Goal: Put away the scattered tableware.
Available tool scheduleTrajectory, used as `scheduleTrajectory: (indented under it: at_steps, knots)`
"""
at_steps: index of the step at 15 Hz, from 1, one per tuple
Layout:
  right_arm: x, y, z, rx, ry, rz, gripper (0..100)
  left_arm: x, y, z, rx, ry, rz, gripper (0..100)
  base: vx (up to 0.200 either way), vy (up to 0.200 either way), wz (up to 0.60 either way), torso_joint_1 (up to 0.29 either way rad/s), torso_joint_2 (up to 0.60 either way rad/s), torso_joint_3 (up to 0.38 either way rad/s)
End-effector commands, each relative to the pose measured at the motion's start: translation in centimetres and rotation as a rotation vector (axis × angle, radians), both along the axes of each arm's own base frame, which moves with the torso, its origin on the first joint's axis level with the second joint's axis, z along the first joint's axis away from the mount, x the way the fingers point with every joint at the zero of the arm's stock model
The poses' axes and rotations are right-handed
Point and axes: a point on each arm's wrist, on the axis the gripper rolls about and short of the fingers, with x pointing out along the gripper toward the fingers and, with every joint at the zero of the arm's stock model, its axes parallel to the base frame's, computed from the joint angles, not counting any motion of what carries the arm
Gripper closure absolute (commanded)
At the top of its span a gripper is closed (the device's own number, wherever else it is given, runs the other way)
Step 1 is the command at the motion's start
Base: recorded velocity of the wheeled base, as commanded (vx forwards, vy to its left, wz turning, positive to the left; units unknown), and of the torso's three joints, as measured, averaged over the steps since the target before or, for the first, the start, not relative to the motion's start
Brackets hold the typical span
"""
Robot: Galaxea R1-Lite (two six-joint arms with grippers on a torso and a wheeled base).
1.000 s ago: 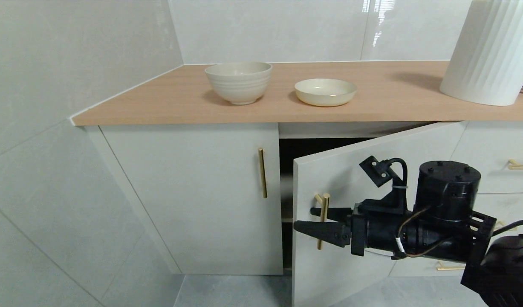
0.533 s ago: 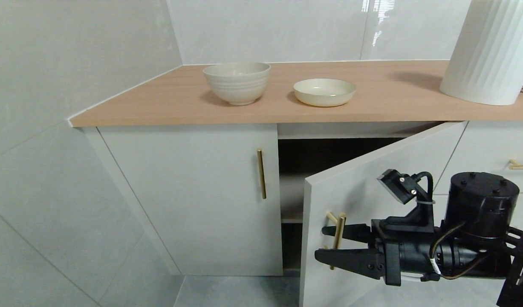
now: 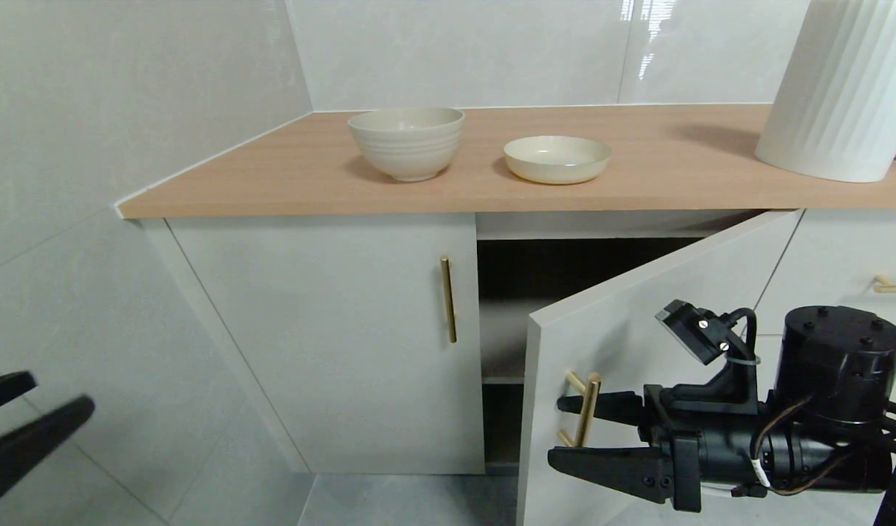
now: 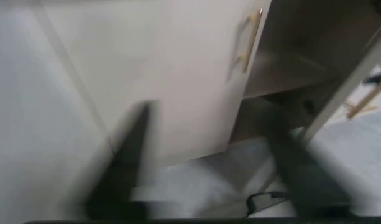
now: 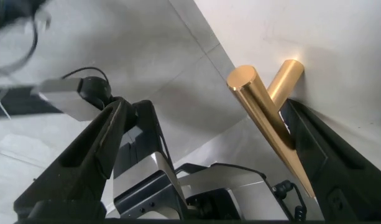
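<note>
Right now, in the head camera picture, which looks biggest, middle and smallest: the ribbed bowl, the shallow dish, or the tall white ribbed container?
1. The white ribbed container, biggest even though the picture's edge cuts it off.
2. The ribbed bowl, about as wide as the dish but much deeper.
3. The shallow dish, smallest.

My right gripper (image 3: 557, 429): matte black, two tapered wedge fingers (image 3: 608, 467), small screws in the side. Behind it, a black cylindrical housing (image 3: 831, 365) with screw heads on top. Small black camera block (image 3: 692, 330) on a bracket; looped black cable (image 3: 745, 314), white tie. Thin brown and white wires (image 3: 780, 418). My left gripper (image 3: 60, 393): black, tapered likewise.
</note>
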Motion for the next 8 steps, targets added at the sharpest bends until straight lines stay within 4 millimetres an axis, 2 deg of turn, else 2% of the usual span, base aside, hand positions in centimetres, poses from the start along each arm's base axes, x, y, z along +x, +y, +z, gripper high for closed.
scheduleTrajectory:
  at_steps: [1, 2, 4, 6, 7, 8]
  knots:
    - [0.0, 0.0, -0.3, -0.009, 0.011, -0.002, 0, 8.1, -1.4, -0.6, 0.006, 0.147, -0.100, 100, 0.000, 0.000, 0.00, 0.000, 0.00, 0.000]
    - [0.1, 0.0, -0.3, -0.010, 0.012, -0.003, 0, 8.8, -1.7, -0.8, 0.008, 0.157, -0.117, 100, 0.000, 0.000, 0.00, 0.000, 0.00, 0.000]
    - [0.2, 0.1, -0.5, -0.017, 0.003, -0.002, 0, 12.0, -4.7, -2.6, 0.007, 0.234, -0.243, 100, 0.000, 0.000, 0.00, 0.000, 0.00, 0.000]
    - [0.3, 0.1, -0.5, -0.019, 0.003, -0.006, 0, 13.7, -6.9, -3.9, -0.028, 0.278, -0.307, 100, 0.000, 0.000, 0.00, 0.000, 0.00, 0.000]
    - [0.4, -0.1, -0.5, -0.018, 0.001, -0.017, 0, 15.3, -9.1, -5.5, -0.056, 0.297, -0.361, 100, 0.000, 0.000, 0.00, 0.000, 0.00, 0.000]
    - [0.5, -0.2, -0.5, -0.017, 0.001, -0.023, 0, 16.2, -10.4, -7.2, -0.053, 0.322, -0.392, 100, 0.000, 0.000, 0.00, 0.000, 0.00, 0.000]
